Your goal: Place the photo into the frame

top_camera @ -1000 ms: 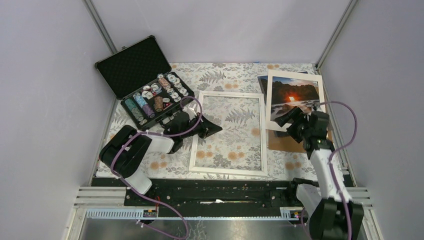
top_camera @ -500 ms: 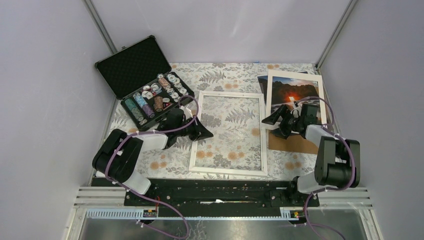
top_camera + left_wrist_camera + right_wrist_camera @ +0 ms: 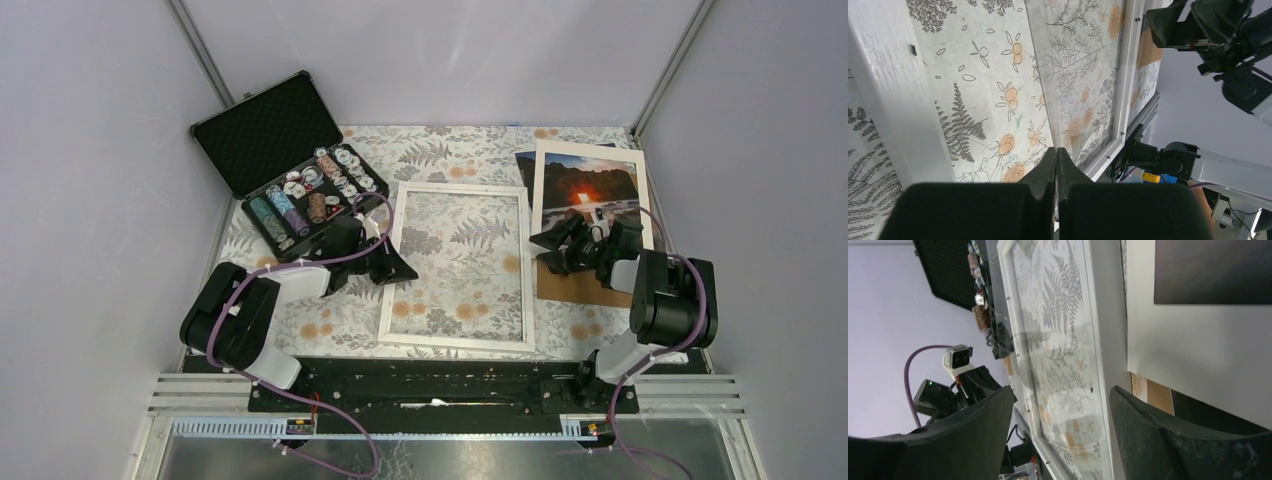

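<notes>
The white frame [image 3: 392, 285] lies flat in the middle of the flowered cloth. To its right the photo [image 3: 590, 185], a red sun over dark hills with a white border, rests on a brown backing board [image 3: 575, 287]. My right gripper [image 3: 546, 248] is low over the photo's lower left corner, pointing left at the frame's right bar, jaws open and empty. In the right wrist view the gripper [image 3: 1060, 402] spans the frame bar [image 3: 1103, 340], with the photo's border [image 3: 1188, 350] beside it. My left gripper [image 3: 404, 271] is shut on the edge of a thin clear sheet at the frame's left bar; its tips [image 3: 1056, 152] hover over the cloth.
An open black case of chips [image 3: 300, 190] stands at the back left, close behind the left arm. Another dark print [image 3: 524, 160] pokes out from under the photo's top left. Grey walls close in both sides; a black rail [image 3: 440, 380] runs along the near edge.
The right arm has folded down from above the photo and swung its gripper left toward the frame's right bar, jaws narrowing a little. The left gripper pulled back slightly leftward.
</notes>
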Robot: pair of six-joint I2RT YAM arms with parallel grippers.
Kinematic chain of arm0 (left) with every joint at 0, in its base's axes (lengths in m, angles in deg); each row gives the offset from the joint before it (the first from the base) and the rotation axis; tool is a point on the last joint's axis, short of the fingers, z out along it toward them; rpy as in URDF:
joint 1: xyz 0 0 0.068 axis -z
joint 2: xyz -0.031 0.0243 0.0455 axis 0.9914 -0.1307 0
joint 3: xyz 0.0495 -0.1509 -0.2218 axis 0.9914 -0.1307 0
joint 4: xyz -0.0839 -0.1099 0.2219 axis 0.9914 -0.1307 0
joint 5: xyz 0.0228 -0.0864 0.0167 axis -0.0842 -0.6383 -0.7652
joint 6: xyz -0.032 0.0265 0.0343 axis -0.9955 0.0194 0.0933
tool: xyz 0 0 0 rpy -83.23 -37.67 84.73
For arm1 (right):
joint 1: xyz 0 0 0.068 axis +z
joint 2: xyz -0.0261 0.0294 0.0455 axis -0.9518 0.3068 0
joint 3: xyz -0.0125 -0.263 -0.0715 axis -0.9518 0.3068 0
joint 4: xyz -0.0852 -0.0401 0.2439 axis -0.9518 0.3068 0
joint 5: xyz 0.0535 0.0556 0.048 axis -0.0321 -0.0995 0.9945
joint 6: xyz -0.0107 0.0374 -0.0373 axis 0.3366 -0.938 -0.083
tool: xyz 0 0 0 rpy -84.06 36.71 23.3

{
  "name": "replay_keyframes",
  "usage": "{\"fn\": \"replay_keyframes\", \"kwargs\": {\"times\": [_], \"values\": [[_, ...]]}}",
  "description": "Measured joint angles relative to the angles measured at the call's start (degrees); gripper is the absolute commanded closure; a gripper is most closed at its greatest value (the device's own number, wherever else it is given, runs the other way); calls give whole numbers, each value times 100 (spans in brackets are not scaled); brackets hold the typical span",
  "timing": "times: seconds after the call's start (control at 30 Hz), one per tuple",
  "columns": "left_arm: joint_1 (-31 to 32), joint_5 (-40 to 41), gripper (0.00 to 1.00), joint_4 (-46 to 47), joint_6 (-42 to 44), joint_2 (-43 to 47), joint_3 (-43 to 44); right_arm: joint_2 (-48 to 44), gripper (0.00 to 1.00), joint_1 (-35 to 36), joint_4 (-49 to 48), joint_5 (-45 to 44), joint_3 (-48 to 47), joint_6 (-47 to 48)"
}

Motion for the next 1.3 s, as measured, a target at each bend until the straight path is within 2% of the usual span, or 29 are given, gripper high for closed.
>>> {"fn": "replay_keyframes", "kwargs": {"times": [0.1, 0.27, 0.43, 0.7, 0.9, 1.07, 1.2, 1.3], "values": [[-7, -68, 100, 7, 15, 0, 17, 197, 23, 0, -492, 195, 240, -210], [-7, -133, 100, 37, 13, 0, 22, 452, 27, 0, -525, 227, 258, -186], [50, -232, 100, 258, -87, -55, 22, 455, 32, 0, -597, 376, 258, -225], [190, -339, 100, 518, -275, -422, 90, 157, 33, 0, -721, 505, 271, -485], [188, -358, 100, 455, -223, -538, 321, 190, 40, -11, -1141, 518, 258, -846], [188, -385, 100, 369, -184, -654, 387, 581, 43, 9, -1488, 557, 140, -1161], [188, -393, 100, 201, -136, -719, 387, 846, 51, 72, -1694, 579, 138, -1276], [188, -409, 100, 122, -79, -719, 393, 1019, 53, 138, -1869, 595, 133, -1346]]}}
